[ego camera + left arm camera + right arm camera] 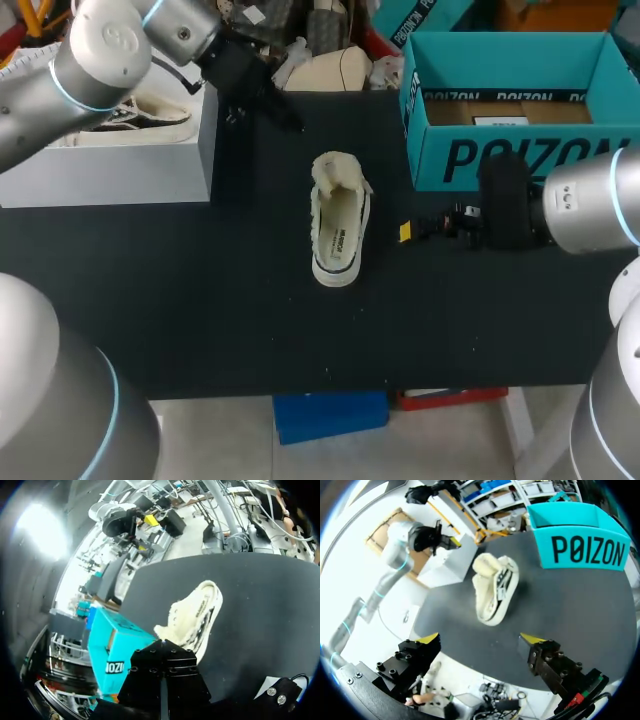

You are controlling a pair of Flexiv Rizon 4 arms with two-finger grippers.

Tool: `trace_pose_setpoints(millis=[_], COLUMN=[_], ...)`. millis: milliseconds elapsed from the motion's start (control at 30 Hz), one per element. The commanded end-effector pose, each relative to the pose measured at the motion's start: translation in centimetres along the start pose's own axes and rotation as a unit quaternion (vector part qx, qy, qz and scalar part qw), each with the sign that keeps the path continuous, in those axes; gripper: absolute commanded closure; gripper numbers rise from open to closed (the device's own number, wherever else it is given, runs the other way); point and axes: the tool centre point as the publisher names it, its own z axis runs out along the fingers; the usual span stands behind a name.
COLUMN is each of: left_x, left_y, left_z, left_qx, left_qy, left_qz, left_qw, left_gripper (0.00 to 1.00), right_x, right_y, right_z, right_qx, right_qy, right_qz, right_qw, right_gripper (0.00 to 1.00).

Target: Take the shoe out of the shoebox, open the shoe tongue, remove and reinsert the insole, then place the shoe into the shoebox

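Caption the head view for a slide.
Cream shoe upright on the black table, left of the open teal shoebox.

One cream shoe (pixel 340 225), one sneaker (pixel 150 115), one teal shoebox (pixel 520 155), one grey box (pixel 110 170), two claws: left claw (pixel 290 118), right claw (pixel 480 639)

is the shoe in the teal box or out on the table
Out. The shoe sits sole-down on the black table, beside the teal shoebox and apart from it.

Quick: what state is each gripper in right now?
Left gripper: closed, holding nothing.
Right gripper: open, holding nothing.
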Motion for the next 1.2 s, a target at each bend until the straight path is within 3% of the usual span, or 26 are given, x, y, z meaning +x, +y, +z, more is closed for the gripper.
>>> trace_pose_setpoints(millis=[33,233,367,700,1200], left_x=[-0.8,-2.1,-2.1,0.5,3.9], left_y=[0.9,2.5,3.0,1.9,-0.7], left_z=[2.0,4.1,5.7,8.7,11.9], left_qx=[-0.186,-0.202,-0.186,-0.133,-0.08], left_qy=[-0.083,0.01,0.042,0.124,0.165], left_qz=[-0.029,0.027,0.044,0.05,0.049], left_qw=[0.978,0.979,0.981,0.982,0.982], left_gripper=[1.0,1.0,1.0,1.0,1.0], right_x=[0.1,0.1,0.1,0.1,0.1], right_y=[0.0,0.0,0.0,0.0,0.0], right_z=[0.1,0.1,0.1,0.1,0.1], right_qx=[0.0,0.0,0.0,0.0,0.0], right_qy=[-0.002,-0.002,-0.002,-0.002,-0.002], right_qz=[0.0,0.0,0.0,0.0,0.0], right_qw=[1.0,1.0,1.0,1.0,1.0], right_gripper=[0.0,0.0,0.0,0.0,0.0])
